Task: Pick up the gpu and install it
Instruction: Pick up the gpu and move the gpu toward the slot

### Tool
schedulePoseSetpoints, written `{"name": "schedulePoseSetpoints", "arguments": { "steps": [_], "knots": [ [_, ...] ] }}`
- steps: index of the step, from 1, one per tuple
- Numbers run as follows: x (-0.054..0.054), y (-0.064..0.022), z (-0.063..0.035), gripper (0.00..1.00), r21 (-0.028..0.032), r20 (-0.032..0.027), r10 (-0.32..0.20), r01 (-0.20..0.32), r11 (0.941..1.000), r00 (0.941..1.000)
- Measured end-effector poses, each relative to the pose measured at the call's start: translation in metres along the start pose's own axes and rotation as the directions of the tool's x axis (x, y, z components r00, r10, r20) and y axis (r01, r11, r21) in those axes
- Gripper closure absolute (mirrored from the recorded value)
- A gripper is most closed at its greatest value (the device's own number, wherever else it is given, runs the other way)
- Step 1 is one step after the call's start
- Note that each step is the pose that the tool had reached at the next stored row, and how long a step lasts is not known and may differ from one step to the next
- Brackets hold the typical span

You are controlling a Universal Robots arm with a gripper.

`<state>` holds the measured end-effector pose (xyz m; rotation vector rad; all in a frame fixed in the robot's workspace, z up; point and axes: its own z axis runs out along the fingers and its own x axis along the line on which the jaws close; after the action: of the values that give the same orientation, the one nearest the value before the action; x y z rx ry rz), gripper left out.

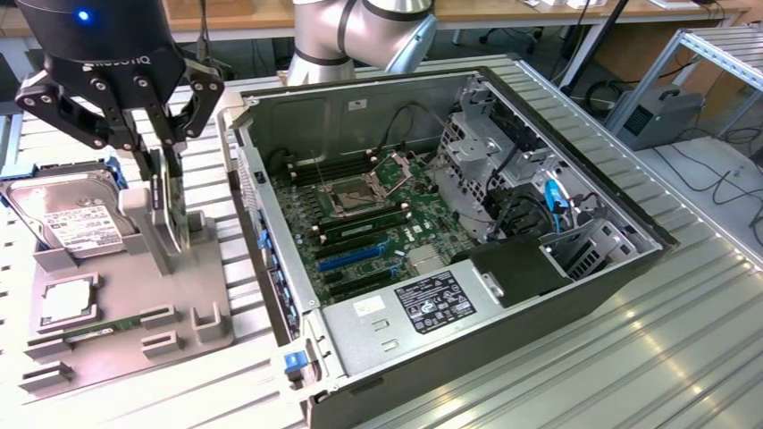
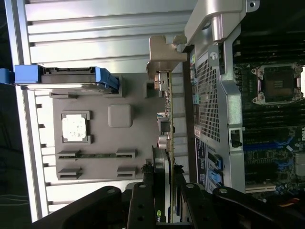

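My gripper [image 1: 161, 174] [image 2: 164, 186] is clamped on the graphics card [image 1: 171, 225] [image 2: 167, 112], which stands on edge directly beneath me in the grey holder [image 1: 120, 299], just beside the open computer case [image 1: 346, 103].

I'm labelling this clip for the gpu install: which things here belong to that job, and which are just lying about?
In the job: gripper, closed on the gpu standing in the gray tray; open computer case.
Lying about: hard drive; memory stick; square chip.
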<state>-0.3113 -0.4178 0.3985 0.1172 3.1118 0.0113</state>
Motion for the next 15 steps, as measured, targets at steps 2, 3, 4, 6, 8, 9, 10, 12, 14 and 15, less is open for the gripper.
{"name": "schedulePoseSetpoints", "arguments": {
  "steps": [2, 3, 4, 6, 8, 9, 10, 12, 14, 15],
  "knots": [
    [0.0000, 0.0000, -0.0009, 0.73, 0.0000, 0.0000, 0.000, 0.000, 1.0000, 1.0000],
    [0.0000, 0.0000, -0.0015, 0.73, 0.0000, 0.0000, 0.000, 0.000, 1.0000, 1.0000],
    [-0.0001, 0.0000, -0.0020, 0.73, 0.0000, 0.0000, 0.000, 0.000, 1.0000, 1.0000],
    [-0.0001, 0.0000, -0.0029, 0.73, 0.0000, 0.0000, 0.000, 0.000, 1.0000, 1.0000],
    [-0.0001, 0.0000, -0.0038, 0.73, 0.0000, 0.0000, 0.000, 0.000, 1.0000, 1.0000],
    [-0.0001, 0.0000, -0.0043, 0.73, 0.0000, 0.0000, 0.000, 0.000, 1.0000, 1.0000],
    [-0.0001, 0.0000, -0.0046, 0.73, 0.0000, 0.0000, 0.000, 0.000, 1.0000, 1.0000],
    [-0.0001, 0.0001, -0.0056, 0.73, -0.0001, 0.0000, 0.000, 0.000, 1.0000, 1.0000],
    [-0.0002, 0.0000, -0.0065, 0.73, 0.0000, 0.0000, 0.000, 0.000, 1.0000, 1.0000],
    [-0.0002, 0.0000, -0.0070, 0.73, 0.0000, 0.0000, 0.000, 0.000, 1.0000, 1.0000]
  ]
}}
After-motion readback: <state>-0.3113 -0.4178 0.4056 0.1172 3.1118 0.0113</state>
